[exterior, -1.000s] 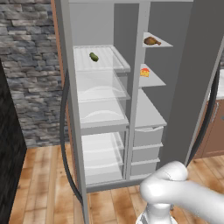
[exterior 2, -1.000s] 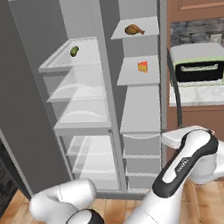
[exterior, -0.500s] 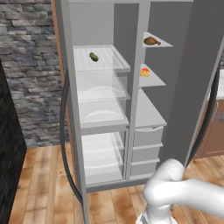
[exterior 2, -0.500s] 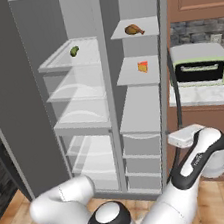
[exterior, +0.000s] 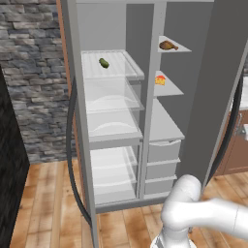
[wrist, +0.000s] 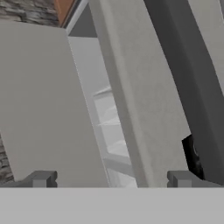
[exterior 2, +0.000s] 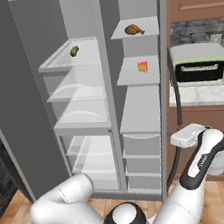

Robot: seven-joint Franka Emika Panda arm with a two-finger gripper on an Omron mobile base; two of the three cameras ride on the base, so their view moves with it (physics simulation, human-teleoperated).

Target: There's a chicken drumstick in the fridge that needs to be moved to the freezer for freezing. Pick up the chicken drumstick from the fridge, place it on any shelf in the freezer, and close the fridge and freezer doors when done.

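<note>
The brown chicken drumstick (exterior: pixel 167 46) (exterior 2: pixel 133 29) lies on the top shelf of the fridge, the right-hand compartment. The freezer (exterior: pixel 111 97) (exterior 2: pixel 75 89) is the left compartment, with several clear shelves. Both doors stand open. My gripper (exterior 2: pixel 182 138) hovers low at the right, beside the edge of the open fridge door (exterior 2: pixel 167 76), far below the drumstick. In the hand view the gripper (wrist: pixel 111 179) is open, its fingertips wide apart with nothing between them, facing grey door panels and a strip of shelves.
A small green pickle (exterior: pixel 103 62) (exterior 2: pixel 74 50) rests on the freezer's top shelf. An orange cheese wedge (exterior: pixel 160 80) (exterior 2: pixel 142 67) sits on the fridge's second shelf, with drawers below. A toaster oven (exterior 2: pixel 198 66) stands on the counter to the right. The freezer door (exterior: pixel 72 121) swings out left.
The arm's elbow has swung further right and the hand has shifted slightly right by the fridge door. The food has not moved.
</note>
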